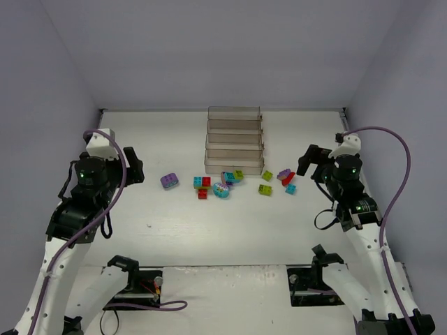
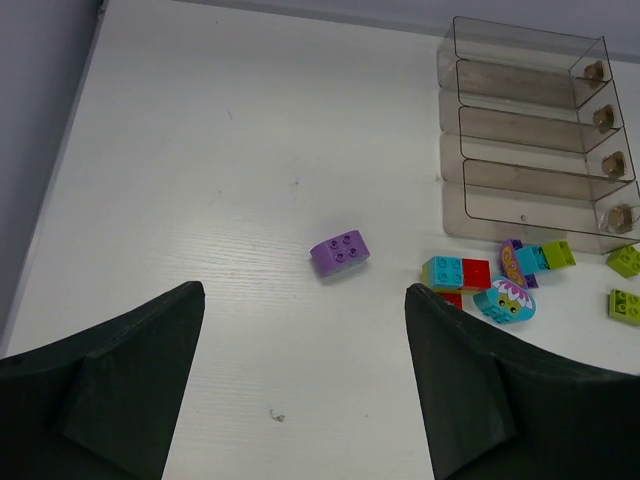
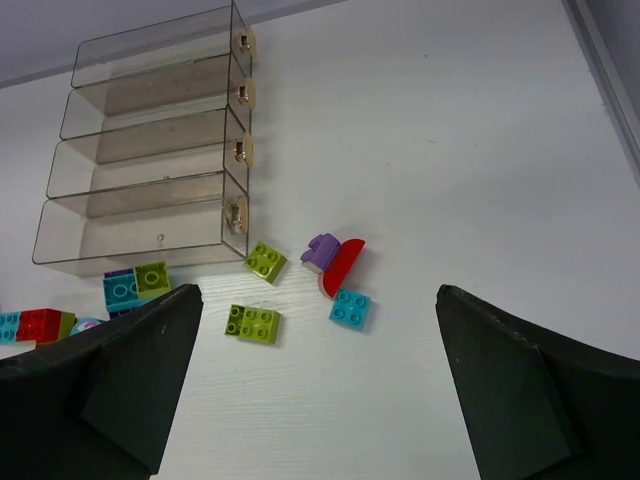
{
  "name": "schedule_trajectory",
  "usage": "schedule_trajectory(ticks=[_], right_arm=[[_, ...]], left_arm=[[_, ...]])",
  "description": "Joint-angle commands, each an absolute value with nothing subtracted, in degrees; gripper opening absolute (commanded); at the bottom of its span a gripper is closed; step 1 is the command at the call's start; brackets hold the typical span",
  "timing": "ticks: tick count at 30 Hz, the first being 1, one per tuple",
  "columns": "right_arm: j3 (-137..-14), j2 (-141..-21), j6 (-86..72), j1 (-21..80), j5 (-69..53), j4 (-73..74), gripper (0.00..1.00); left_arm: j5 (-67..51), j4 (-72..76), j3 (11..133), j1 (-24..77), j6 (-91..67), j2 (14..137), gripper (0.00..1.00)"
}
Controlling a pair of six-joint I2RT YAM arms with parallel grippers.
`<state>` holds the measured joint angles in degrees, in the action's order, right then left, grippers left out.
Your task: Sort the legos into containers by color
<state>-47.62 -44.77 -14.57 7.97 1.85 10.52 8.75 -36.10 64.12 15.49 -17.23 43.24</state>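
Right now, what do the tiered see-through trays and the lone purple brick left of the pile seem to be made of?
The tiered smoky see-through trays: probably hard clear plastic, perhaps acrylic; the table shows through their glossy, grey-brown tinted walls. The small purple studded brick: most likely moulded plastic, smooth with a soft sheen, even colour and crisp round studs.

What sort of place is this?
Probably a robot lab test cell: plain pale walls enclose a white table, a left arm and right arm are mounted at its near edge, and toy bricks lie before a clear tray rack.
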Motion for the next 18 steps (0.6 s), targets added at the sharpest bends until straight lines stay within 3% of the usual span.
schedule_trajectory(ticks=[1, 14, 18], right_arm=[[-48.9, -45.1, -14.3, 8.3, 3.4, 7.2, 1.00], [-50.4, -55.6, -16.8, 9.6, -0.2, 10.2, 1.00], [-50.2, -60.1, -22.0, 15.3, 6.0, 10.6, 1.00]], left_arm=[[9.2, -34.5, 64.8, 15.8, -18.1, 42.8, 0.75], [10.0, -37.4, 64.4, 15.8, -19.3, 40.7, 0.75], [10.3, -37.6, 64.4, 15.8, -20.4, 40.1, 0.75]])
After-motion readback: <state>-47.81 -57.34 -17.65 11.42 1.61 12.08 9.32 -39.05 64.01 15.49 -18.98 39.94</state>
